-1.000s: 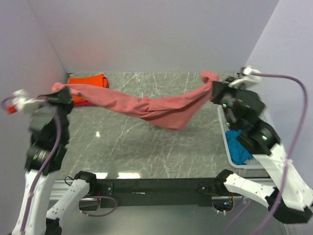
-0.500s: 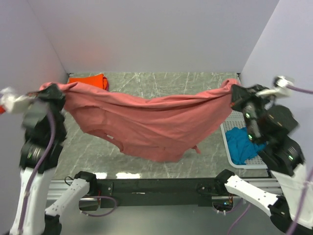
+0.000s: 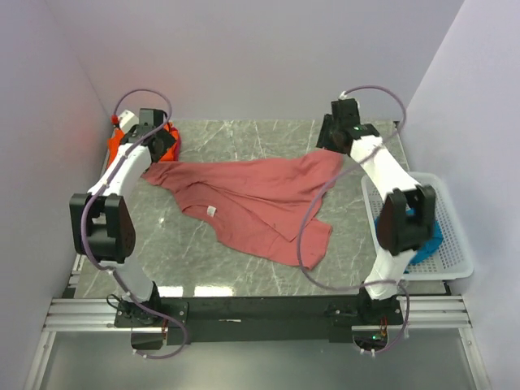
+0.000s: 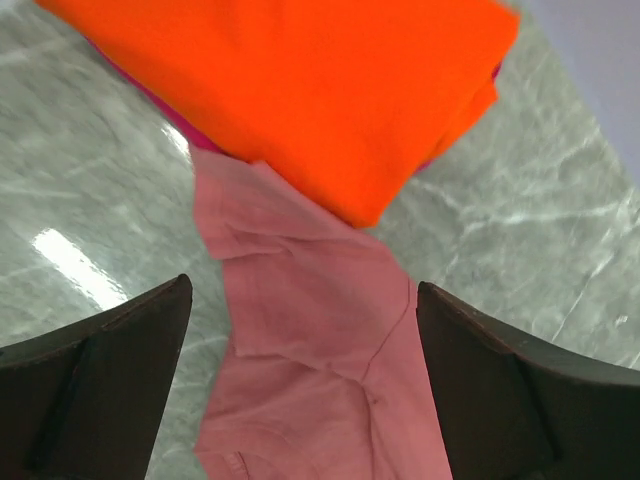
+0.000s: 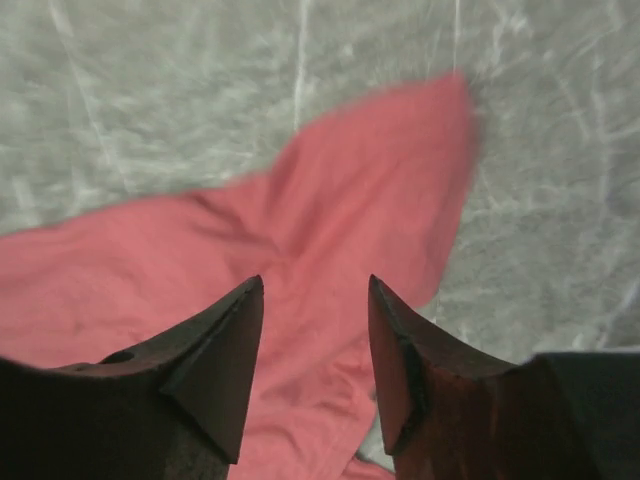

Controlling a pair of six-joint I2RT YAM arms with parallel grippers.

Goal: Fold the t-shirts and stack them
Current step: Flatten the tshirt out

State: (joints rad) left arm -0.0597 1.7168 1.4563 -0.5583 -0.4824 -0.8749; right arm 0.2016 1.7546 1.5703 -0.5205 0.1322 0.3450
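Note:
A dusty brick-red t-shirt [image 3: 244, 199] lies spread and creased across the table, let go at both ends. My left gripper [image 3: 158, 149] hangs open over its left corner [image 4: 310, 330], the cloth lying loose between the fingers [image 4: 120, 360]. Just behind that corner is a folded bright orange t-shirt [image 4: 300, 90], resting on a pink-red one whose edge [image 4: 160, 108] peeks out. Above the shirt's right corner [image 5: 380, 190], my right gripper [image 5: 315, 285] is open and holds nothing. A teal-blue t-shirt [image 3: 431, 236] lies in the basket.
A white lattice basket [image 3: 455, 252] stands at the table's right edge, next to the right arm. The orange stack [image 3: 169, 132] sits in the back left corner against the wall. Walls close in the table on three sides.
Both grippers held the brick-red shirt stretched in the air. They have swung it down onto the table and opened, and both arms now reach toward the back.

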